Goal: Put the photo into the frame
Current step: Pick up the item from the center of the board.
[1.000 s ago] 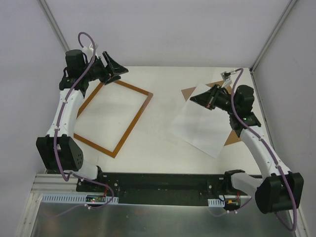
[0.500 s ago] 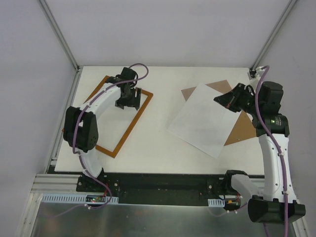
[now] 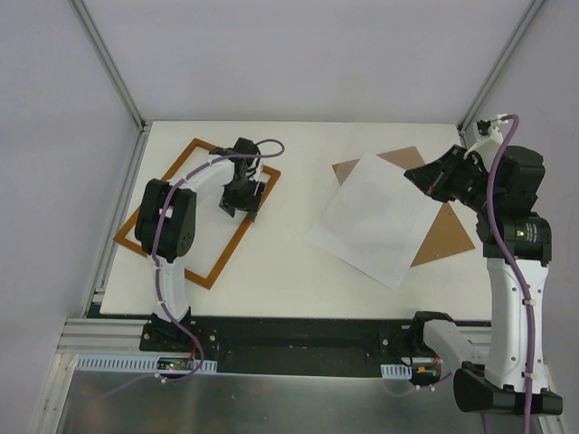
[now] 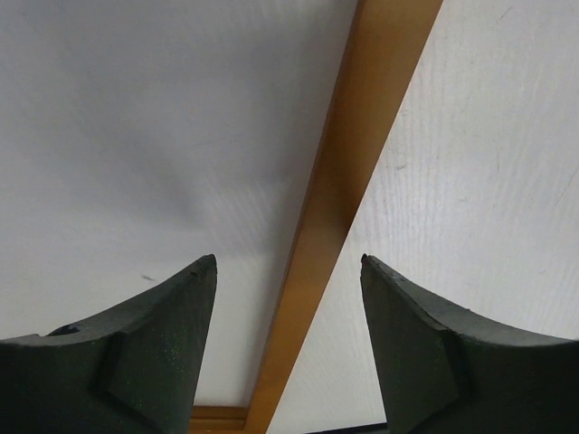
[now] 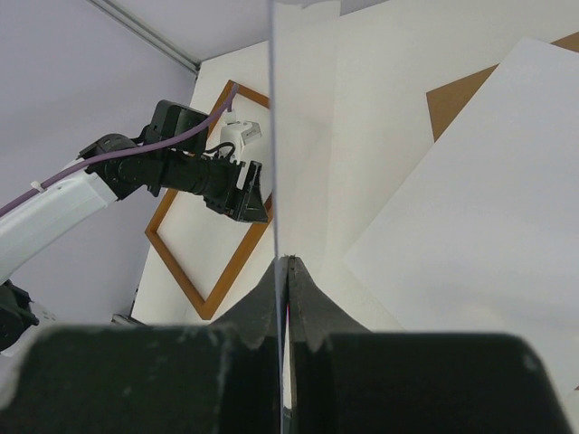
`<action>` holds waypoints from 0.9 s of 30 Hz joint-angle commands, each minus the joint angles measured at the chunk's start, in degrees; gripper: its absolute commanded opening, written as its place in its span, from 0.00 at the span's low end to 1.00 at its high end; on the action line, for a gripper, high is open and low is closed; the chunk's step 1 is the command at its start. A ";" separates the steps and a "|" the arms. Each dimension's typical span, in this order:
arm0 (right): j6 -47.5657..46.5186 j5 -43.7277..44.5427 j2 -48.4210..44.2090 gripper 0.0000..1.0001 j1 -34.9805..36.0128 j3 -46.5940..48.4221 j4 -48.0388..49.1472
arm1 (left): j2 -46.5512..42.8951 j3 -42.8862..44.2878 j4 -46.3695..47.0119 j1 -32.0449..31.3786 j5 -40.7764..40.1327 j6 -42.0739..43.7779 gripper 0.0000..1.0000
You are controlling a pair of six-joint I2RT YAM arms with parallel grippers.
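Now left gripper (image 4: 288, 260) gapes over the frame (image 4: 344, 172); right gripper (image 5: 282, 264) pinches thin sheet (image 5: 272, 136) edge-on.

Your left arm arcs over the frame to its right rail, left gripper (image 3: 240, 206) pointing down, fingers spread. Your right arm stands tall by the right edge, right gripper (image 3: 414, 175) lifted, fingers pressed together.

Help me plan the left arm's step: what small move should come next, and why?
Probably close on the rail: the left gripper is open, its fingers straddling one rail of the frame, gripping nothing yet.
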 commanded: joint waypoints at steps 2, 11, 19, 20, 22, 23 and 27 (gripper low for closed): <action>-0.46 0.75 -1.04 0.01 -0.22 1.42 0.05 | 1.58 0.71 -1.62 -0.45 3.48 2.88 0.63; -2.38 3.64 -1.39 0.01 -0.22 -0.42 -0.48 | 3.78 -0.78 -0.22 -1.15 4.88 2.09 0.42; -4.06 7.43 -0.51 0.01 -0.22 -2.10 -1.01 | -0.52 0.26 -0.30 -1.94 6.72 -0.10 0.00; -4.15 7.69 -0.34 0.01 -0.22 -1.83 -1.35 | -1.83 1.57 -0.74 -1.94 7.25 -1.15 0.00; -4.58 8.65 0.10 0.01 -0.22 -1.13 -2.32 | -5.00 5.08 -2.14 -1.86 8.56 -3.00 0.00; -4.85 9.44 0.19 0.01 -0.22 -0.78 -2.76 | -6.58 7.19 -3.02 -1.86 9.36 -4.05 0.00; -5.47 11.21 0.28 0.01 -0.22 0.36 -4.34 | -11.59 17.39 -6.54 -1.77 15.41 -9.67 0.00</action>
